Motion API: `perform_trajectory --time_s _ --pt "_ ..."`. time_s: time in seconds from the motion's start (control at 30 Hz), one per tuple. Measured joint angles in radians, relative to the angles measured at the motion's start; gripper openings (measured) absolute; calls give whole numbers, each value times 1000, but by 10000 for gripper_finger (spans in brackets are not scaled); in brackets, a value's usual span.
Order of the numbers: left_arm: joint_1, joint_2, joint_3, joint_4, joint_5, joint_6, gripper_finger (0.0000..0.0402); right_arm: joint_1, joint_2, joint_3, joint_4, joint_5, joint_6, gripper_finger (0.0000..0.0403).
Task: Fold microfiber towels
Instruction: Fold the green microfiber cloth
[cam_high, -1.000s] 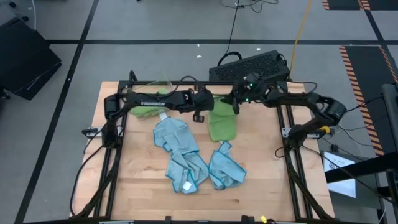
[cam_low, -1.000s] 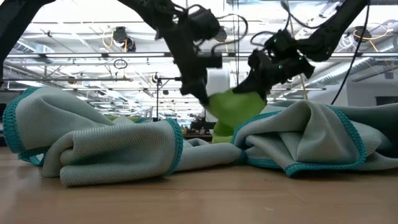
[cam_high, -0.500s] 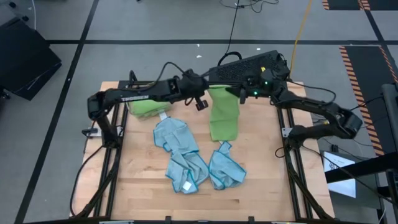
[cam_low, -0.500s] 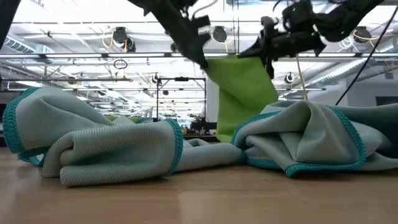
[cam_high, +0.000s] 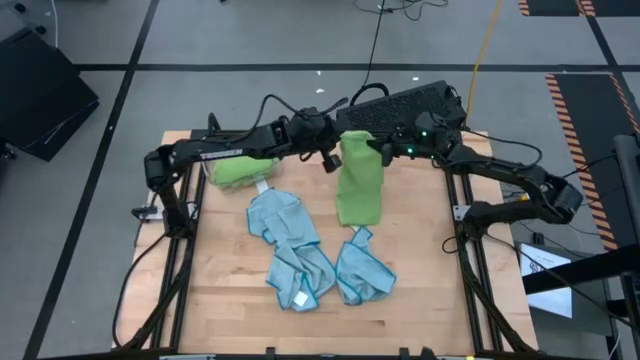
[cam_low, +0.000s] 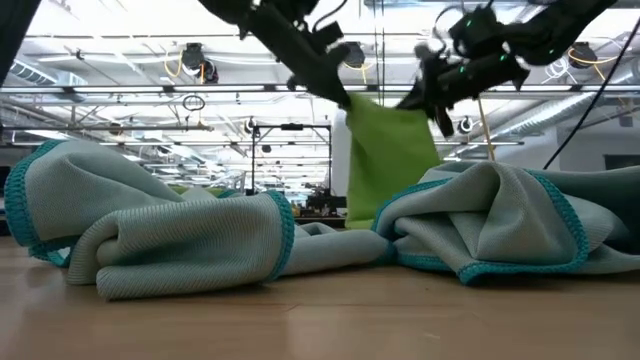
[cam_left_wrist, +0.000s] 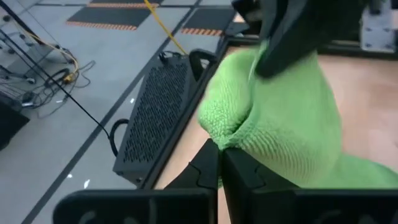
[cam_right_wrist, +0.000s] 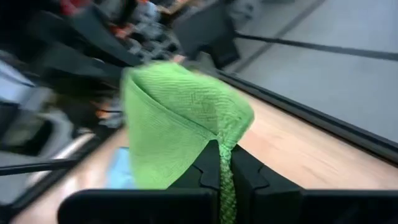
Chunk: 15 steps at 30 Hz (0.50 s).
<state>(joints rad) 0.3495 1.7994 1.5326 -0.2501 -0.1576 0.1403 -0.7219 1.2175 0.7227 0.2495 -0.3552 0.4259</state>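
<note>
Both grippers, left (cam_high: 335, 148) and right (cam_high: 382, 152), pinch the green towel's (cam_high: 359, 185) top corners, its bottom edge seemingly resting on the table (cam_high: 420, 270).

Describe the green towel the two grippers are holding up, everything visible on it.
The green towel is a lime, nubby microfiber cloth hanging as a tall, narrow sheet. The left gripper pinches one top corner and the right gripper the other, both shut on it, close together, so the top edge bunches. In the high view its lower end reaches the table near the blue towels; contact with them cannot be told. No tag shows.
</note>
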Motion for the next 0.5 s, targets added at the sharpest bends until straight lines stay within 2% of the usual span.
perform_trajectory --time_s 0.13,0.23,0.37,0.5 --pt "38 58 0 89 0 21 10 -58 102 0 121 9 -45 1" --pt "79 80 0 123 -3 2 5 -109 159 27 228 -49 -46 1" --pt "119 66 0 112 0 -42 12 -155 175 62 190 -136 -46 1" --pt "129 64 0 52 102 -36 5 -161 175 49 106 -210 -79 0"
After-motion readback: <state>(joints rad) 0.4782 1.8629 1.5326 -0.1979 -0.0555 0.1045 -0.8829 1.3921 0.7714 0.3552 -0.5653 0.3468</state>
